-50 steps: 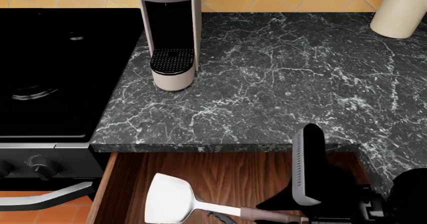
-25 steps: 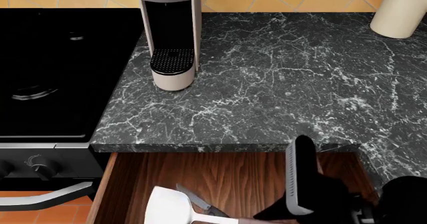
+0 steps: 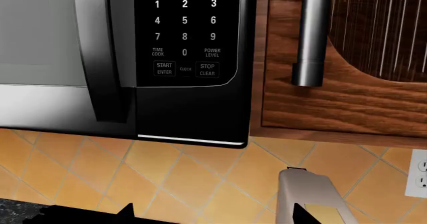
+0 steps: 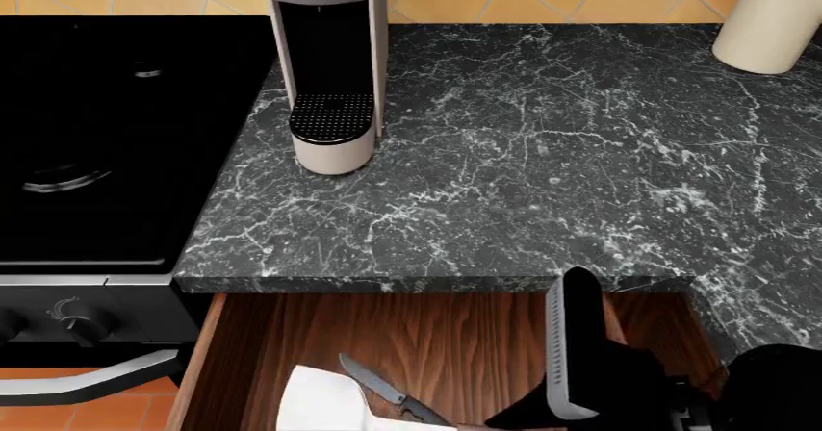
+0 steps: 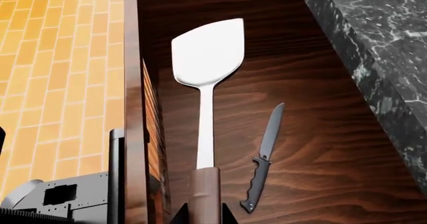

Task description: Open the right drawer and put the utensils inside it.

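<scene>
Spatula [image 5: 207, 51] has slid toward you since a second ago: in the head view only part of its pale head [image 4: 321, 402] shows now at the bottom edge, and the knife [image 4: 385, 391], partly hidden a second ago, lies bare on the drawer floor. Your right gripper [image 5: 203, 211] has pulled back with it, and its upright black finger [image 4: 568, 349] sits slightly lower in the head view. Right fingers pinch the spatula's brown handle, seen in the right wrist view. Right drawer [image 4: 475, 330] stands open under the worktop [image 4: 540, 162] edge. Both utensils are inside it, the knife [image 5: 263, 156] just beside the fingers, parallel to the spatula shaft, apart from it. Drawer's side wall [image 5: 132, 109] runs close along the other side of the fingers. Worktop lip overhangs the drawer's back. Coffee machine [image 4: 327, 65] and stove [image 4: 110, 133] stand well beyond the fingers. Left gripper is out of view; its wrist camera faces a microwave [image 3: 133, 59] and cabinet door [image 3: 347, 59].
</scene>
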You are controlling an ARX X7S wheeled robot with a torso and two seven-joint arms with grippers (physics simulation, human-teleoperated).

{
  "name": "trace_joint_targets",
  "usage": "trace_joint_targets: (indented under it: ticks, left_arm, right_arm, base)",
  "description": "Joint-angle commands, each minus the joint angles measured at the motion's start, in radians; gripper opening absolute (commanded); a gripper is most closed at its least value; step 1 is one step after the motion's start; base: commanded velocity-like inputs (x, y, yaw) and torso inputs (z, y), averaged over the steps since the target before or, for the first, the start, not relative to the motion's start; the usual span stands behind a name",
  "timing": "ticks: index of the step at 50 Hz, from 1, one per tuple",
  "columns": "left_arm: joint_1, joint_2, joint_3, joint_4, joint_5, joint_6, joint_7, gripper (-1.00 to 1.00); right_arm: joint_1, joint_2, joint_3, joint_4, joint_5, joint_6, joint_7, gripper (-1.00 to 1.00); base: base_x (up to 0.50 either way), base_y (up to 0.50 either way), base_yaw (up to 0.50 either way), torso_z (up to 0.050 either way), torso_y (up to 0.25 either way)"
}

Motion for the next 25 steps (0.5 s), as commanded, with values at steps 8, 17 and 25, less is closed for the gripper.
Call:
trace_joint_targets:
  ticks: [8,17,25]
  left_arm:
    - [0.001,-0.001,0.001,0.001,-0.002,0.002,0.0,1.0]
    - [-0.001,0.0,0.001,0.0,-0.004,0.0,-0.002,1.0]
    - [-0.002,0.0,0.002,-0.002,-0.005,0.0,-0.002,1.0]
  right_arm:
    - [-0.004,0.003,0.0,-0.005,-0.006,-0.013,-0.002,-1.0]
    - [0.004,-0.001,0.007,-0.006,-0.007,-0.012,0.009,1.0]
    - [0.003,0.002,0.002,-0.016,-0.016,-0.01,0.006,1.0]
  base:
    - [0.0,0.0,0.0,0.0,0.0]
    - [0.0,0.0,0.0,0.0,0.0]
    - [0.0,0.0,0.0,0.0,0.0]
